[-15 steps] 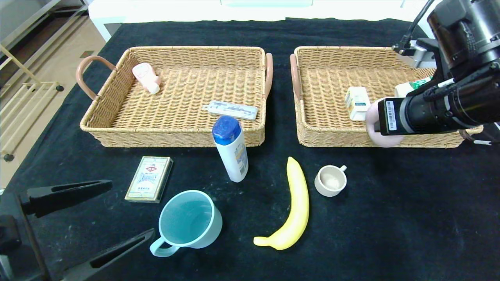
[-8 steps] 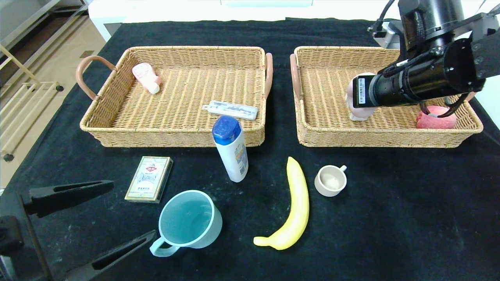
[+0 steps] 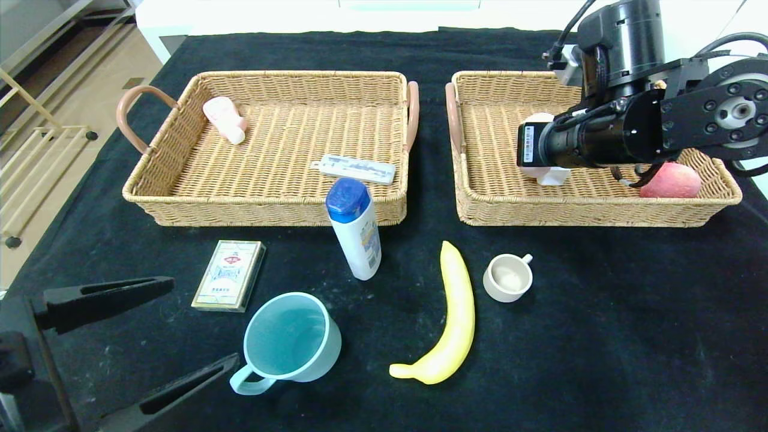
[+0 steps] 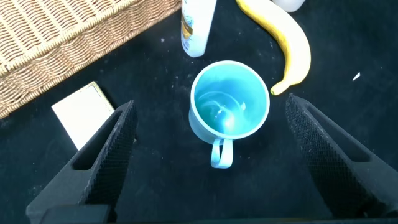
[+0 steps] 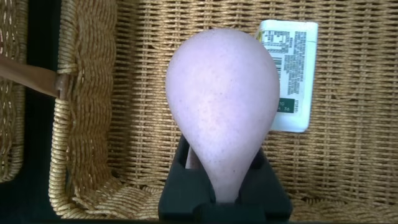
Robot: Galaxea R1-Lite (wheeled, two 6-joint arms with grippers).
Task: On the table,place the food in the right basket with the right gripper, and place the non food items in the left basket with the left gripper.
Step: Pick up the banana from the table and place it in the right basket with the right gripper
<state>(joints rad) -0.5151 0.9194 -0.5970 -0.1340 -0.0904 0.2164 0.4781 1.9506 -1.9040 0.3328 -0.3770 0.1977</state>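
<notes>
One pear clamped in my right gripper (image 5: 224,190), upper right of the head view.
It hangs over the right basket (image 3: 480,204), juice carton (image 5: 289,74) just beside; left gripper (image 4: 211,155) spread wide, lower left.

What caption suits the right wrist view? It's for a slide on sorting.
Right gripper shut on the pale pear, held above the right basket beside the juice carton.

Yellow banana (image 3: 454,318), teal mug (image 3: 290,342), tan wicker baskets (image 3: 264,204), black cloth (image 3: 600,336), pinkish pear (image 5: 222,124).
</notes>
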